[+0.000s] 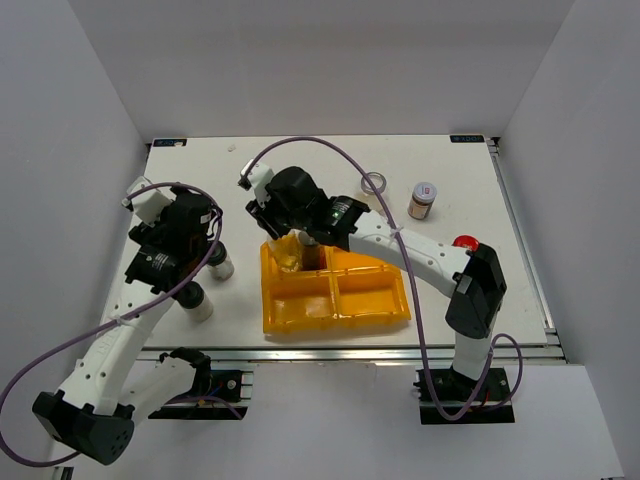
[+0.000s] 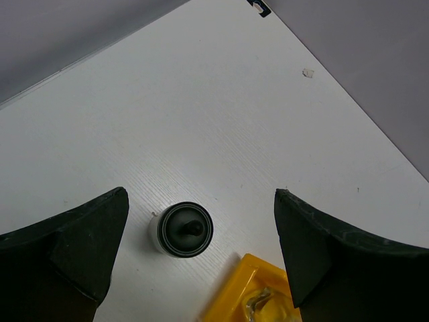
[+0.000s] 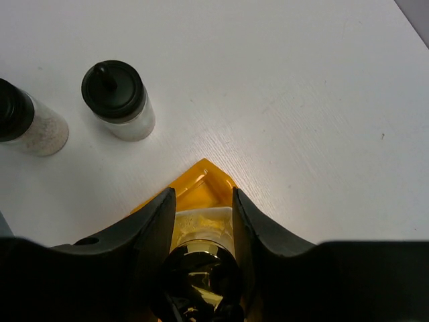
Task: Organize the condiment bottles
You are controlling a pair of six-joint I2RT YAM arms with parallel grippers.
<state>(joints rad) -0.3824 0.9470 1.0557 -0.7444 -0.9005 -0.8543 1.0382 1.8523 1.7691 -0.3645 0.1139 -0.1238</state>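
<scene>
Right claw point(image 3: 202, 201) is clamped hard on the clear gold-topped bottle point(image 3: 200, 268), a finger pressed to each side. It holds the bottle right at the upper-left corner of the yellow tray point(image 1: 340, 300). Past that corner the white table point(image 3: 301, 87) runs bare toward the upper right of the wrist view, so there's plenty of room there.

Over on the left, the left claw point(image 2: 201, 194) has its jaws spread wide and grips nothing. A black-lidded shaker point(image 2: 184, 229) stands on the table below it, just beside the tray's corner. The second shaker point(image 1: 200, 305) stands nearer the bottom edge.

In the overhead view's upper right stand the wide clear jar point(image 1: 374, 183) and the silver-lidded jar point(image 1: 423, 200). The red-lidded one point(image 1: 465, 241) stands close against the right arm. The corner tags point(image 1: 170, 142) are too small to read.
</scene>
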